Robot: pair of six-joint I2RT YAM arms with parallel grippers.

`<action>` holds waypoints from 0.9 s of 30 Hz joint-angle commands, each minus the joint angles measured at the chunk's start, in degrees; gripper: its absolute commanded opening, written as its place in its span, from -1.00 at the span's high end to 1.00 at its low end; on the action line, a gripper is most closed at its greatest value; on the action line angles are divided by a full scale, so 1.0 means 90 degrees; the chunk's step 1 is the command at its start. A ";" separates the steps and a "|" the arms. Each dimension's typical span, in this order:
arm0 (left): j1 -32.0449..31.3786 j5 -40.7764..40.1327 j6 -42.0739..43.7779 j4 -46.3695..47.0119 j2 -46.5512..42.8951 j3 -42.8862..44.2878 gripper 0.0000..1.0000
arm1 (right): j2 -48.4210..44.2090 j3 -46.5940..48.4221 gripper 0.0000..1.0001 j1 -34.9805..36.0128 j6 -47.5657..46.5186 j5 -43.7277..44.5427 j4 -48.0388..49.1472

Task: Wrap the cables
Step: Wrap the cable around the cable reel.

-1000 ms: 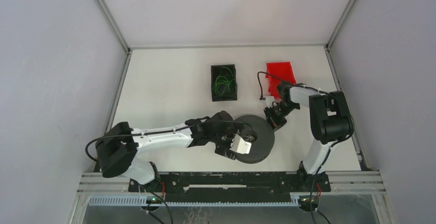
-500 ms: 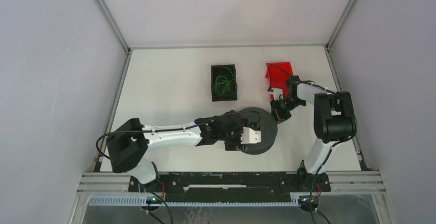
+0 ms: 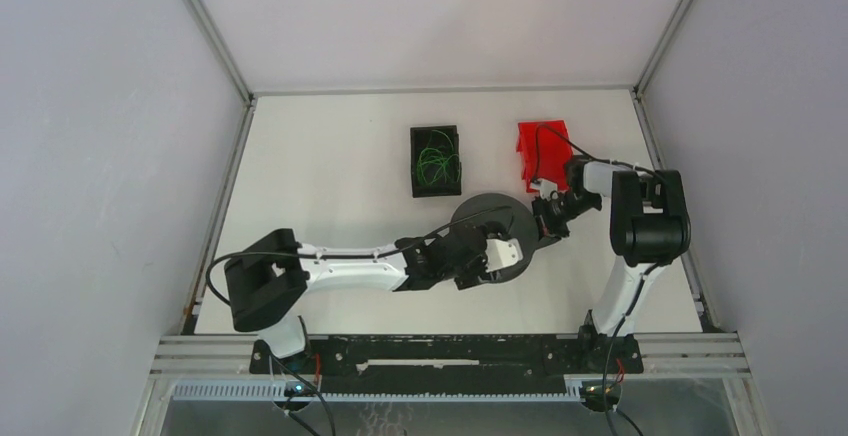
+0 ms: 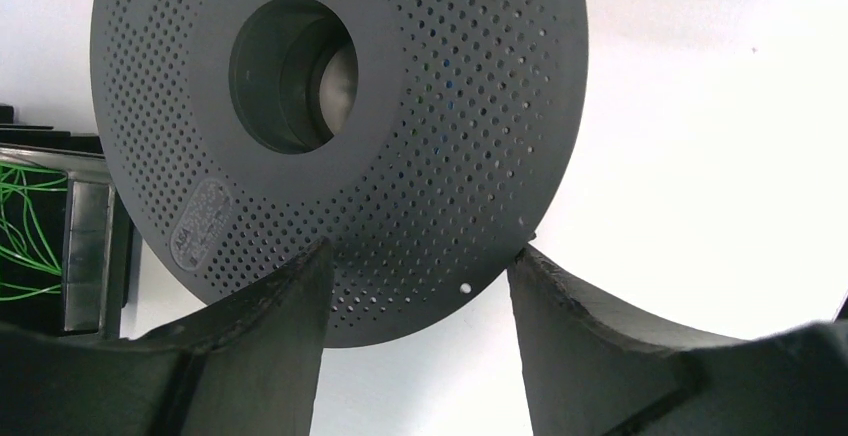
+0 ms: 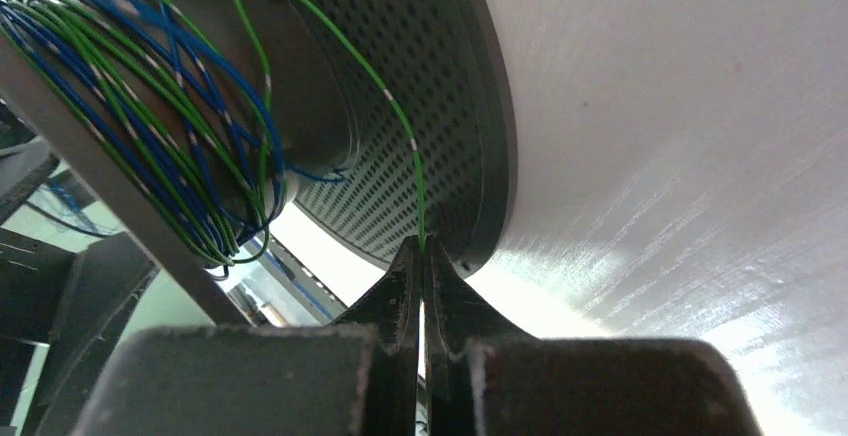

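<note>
Over the worktop (image 3: 330, 176), top view: a dark perforated spool (image 3: 478, 218) stands right of centre and looks tipped up off the flat, though that is hard to confirm from above. The left hand (image 3: 500, 254) is at its near rim and the right hand (image 3: 548, 218) at its right edge. A black tray (image 3: 436, 192) just beyond the spool holds loose green cables (image 3: 436, 161). A red bin (image 3: 535, 141) sits far right, beside the right arm. Left wrist view: the spool's flange faces the camera, hub hole in sight. The left hand's fingers (image 4: 265, 346) are spread, one to each side of the lower rim, with nothing visibly clamped between them. Whether the tips touch the flange I cannot tell. The tray with its green loops shows at the left edge. Right wrist view: the right hand is pressed together, pinching a single green strand (image 5: 405, 131) at the very tips. The strand runs up across the flange to a wound bundle (image 5: 170, 116) of green and blue turns on the hub, loosely laid and not tight. Handling, as a judgement: the wire is very thin, light, springy and likely slick, and it kinks if bent hard. It is best taken close to its free end, under steady light tension, or the loose turns may spring off. The spool looks rigid and light, best steadied at the rim or hub.
</note>
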 commanded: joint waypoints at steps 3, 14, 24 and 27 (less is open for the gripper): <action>-0.0003 -0.0353 -0.1127 0.0070 0.0238 0.0506 -0.30 | 0.0138 0.0240 0.97 -0.0056 0.0438 -0.0480 0.0025; -0.0003 0.0078 -0.1694 -0.0236 0.0536 0.0982 -0.44 | 0.0174 0.0107 0.91 -0.0195 0.0915 -0.0724 0.0614; 0.0198 0.0743 -0.1200 -0.0196 0.0315 0.0955 -0.69 | -0.0076 -0.0136 0.81 -0.0237 0.1315 -0.0760 0.1130; 0.0284 0.1054 -0.1034 -0.0273 0.0211 0.0974 -0.76 | -0.0101 -0.0166 0.71 -0.0243 0.1353 -0.0728 0.1188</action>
